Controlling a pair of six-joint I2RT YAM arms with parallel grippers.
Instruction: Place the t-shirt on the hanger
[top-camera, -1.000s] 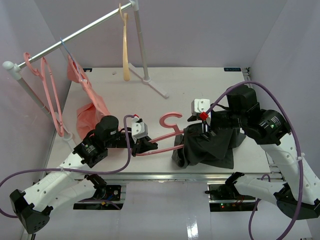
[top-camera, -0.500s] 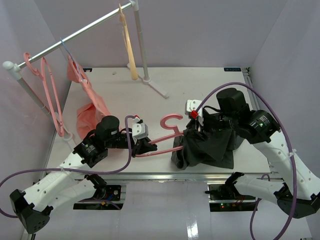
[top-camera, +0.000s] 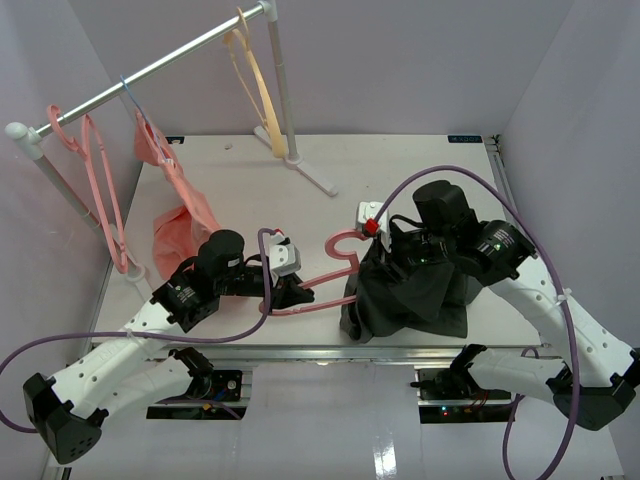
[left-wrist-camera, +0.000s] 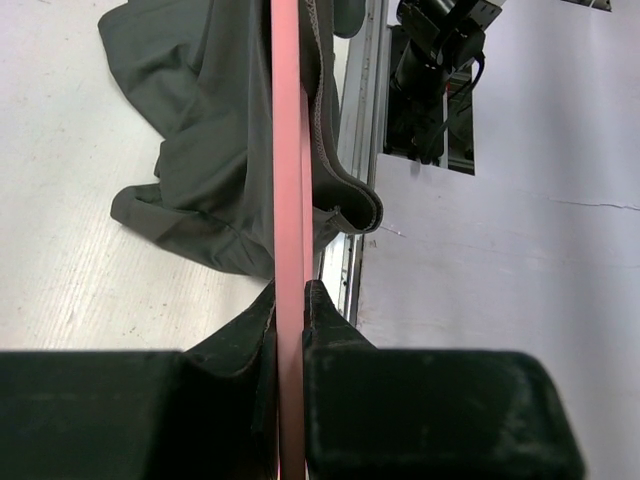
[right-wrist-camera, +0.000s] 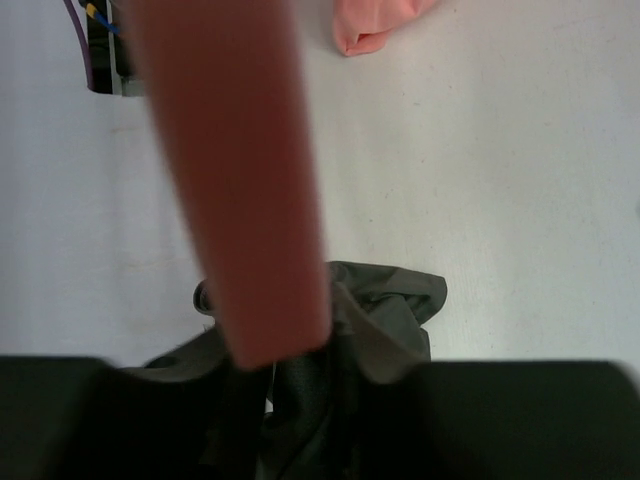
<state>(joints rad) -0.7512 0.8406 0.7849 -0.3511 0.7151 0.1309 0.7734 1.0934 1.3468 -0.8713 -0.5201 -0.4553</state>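
Observation:
The salmon-pink hanger (top-camera: 322, 277) is held level above the table, its hook (top-camera: 345, 243) pointing to the far side. My left gripper (top-camera: 292, 292) is shut on its left end; the left wrist view shows the bar (left-wrist-camera: 289, 190) pinched between my fingers (left-wrist-camera: 290, 300). The charcoal t-shirt (top-camera: 412, 295) drapes over the hanger's right end and onto the table; it also shows in the left wrist view (left-wrist-camera: 205, 130). My right gripper (top-camera: 385, 257) is closing on the shirt's upper edge beside the hook. In the right wrist view the blurred hanger (right-wrist-camera: 240, 180) crosses in front of the bunched shirt (right-wrist-camera: 385, 305).
A clothes rack (top-camera: 150, 70) spans the far left, its base (top-camera: 315, 175) on the table. A tan-yellow hanger (top-camera: 262, 90) and pink hangers (top-camera: 100, 190) hang from it. A salmon-pink garment (top-camera: 180, 225) hangs at the left. The table's front edge (top-camera: 300, 350) runs just under the shirt.
My right gripper has moved left toward the hook. The tan-yellow hanger has swung on the rack. My left gripper holds steady.

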